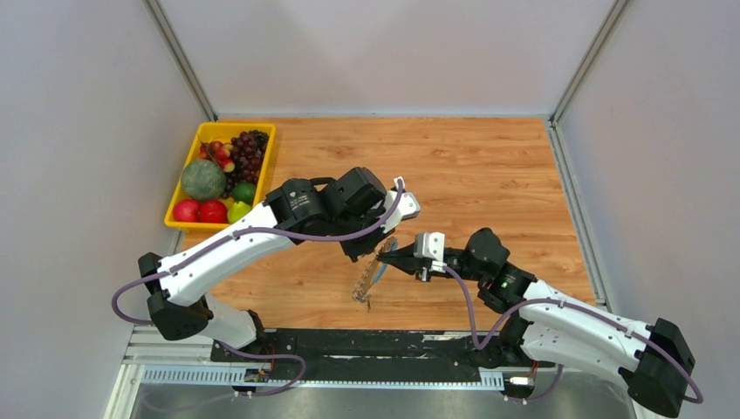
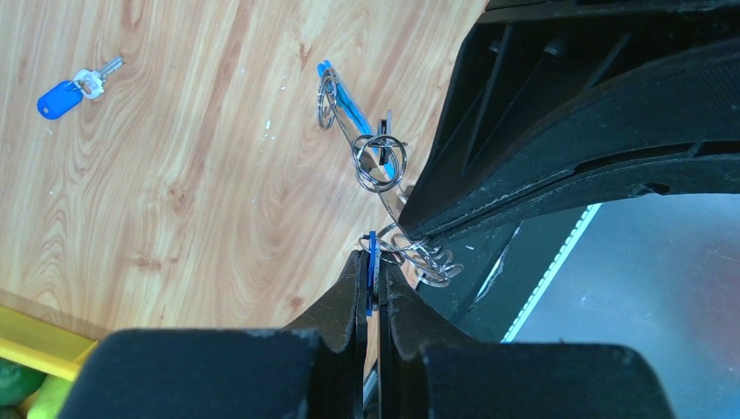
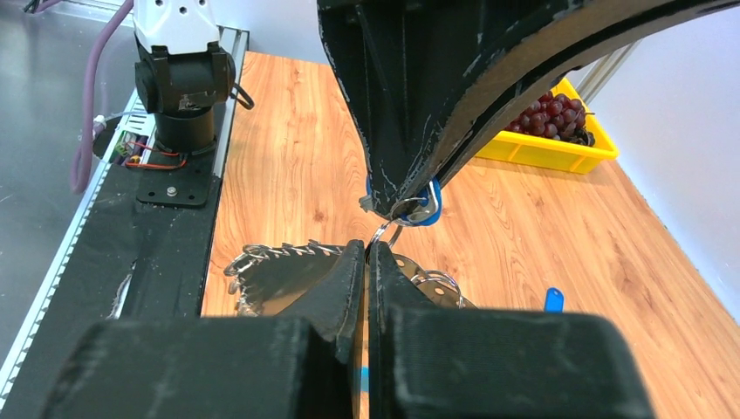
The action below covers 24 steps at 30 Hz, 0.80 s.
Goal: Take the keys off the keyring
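Both arms meet over the wooden table, fingertips almost touching

left gripper: jaws pressed nearly together, pinching a thin blue tab edge-on at the very tips. Cannot tell whether the tab is a key head

right gripper: jaws pressed together, a small wire ring caught at their tips. The ring runs up to the tip of the left jaws, right beside the blue tab

keyring: just beyond the left jaws, beneath the right gripper's fingers. Its silvery band slopes away from both pairs of jaws, with the bright blue segment running alongside it. More small rings are threaded on the band. Cannot tell whether the low end touches the table

loose key: blue head, silver blade, flat on the table, well apart from both pairs of jaws, ahead and left of the left ones

yellow tray of fruit: well apart from the jaws, on the left arm's outer side
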Motion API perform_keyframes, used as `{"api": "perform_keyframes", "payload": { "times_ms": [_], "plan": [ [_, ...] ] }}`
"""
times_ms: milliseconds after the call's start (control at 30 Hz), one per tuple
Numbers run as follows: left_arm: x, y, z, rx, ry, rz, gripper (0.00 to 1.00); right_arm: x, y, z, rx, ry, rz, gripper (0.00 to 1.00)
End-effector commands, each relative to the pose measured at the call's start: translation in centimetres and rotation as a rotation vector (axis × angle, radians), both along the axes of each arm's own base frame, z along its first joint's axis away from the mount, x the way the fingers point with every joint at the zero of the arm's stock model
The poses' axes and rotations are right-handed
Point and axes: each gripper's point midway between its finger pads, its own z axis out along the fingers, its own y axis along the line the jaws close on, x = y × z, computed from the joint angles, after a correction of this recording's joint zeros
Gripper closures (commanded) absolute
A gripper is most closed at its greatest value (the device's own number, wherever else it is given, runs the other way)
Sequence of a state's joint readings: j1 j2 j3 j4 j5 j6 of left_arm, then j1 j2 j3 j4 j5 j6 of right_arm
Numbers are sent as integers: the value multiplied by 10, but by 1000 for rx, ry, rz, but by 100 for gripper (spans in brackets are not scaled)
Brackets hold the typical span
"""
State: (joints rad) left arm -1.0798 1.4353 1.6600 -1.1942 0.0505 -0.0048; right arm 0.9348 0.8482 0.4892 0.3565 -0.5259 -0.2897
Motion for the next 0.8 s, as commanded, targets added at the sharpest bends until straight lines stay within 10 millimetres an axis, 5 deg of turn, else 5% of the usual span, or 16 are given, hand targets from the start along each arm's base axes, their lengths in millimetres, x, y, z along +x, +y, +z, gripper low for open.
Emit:
{"api": "perform_keyframes", "payload": {
  "times_ms": [0, 400, 767],
  "plan": [
    [17, -12, 26, -92, -81, 40, 100, -12, 0, 19, 47, -47, 47, 100],
    [24, -7, 19, -156, 14, 105, 100, -24, -24, 42, 222, -107, 12, 100],
    [21, -9, 24, -202, 22, 95, 100, 7, -28, 40, 234, 28, -158, 100]
  ]
}}
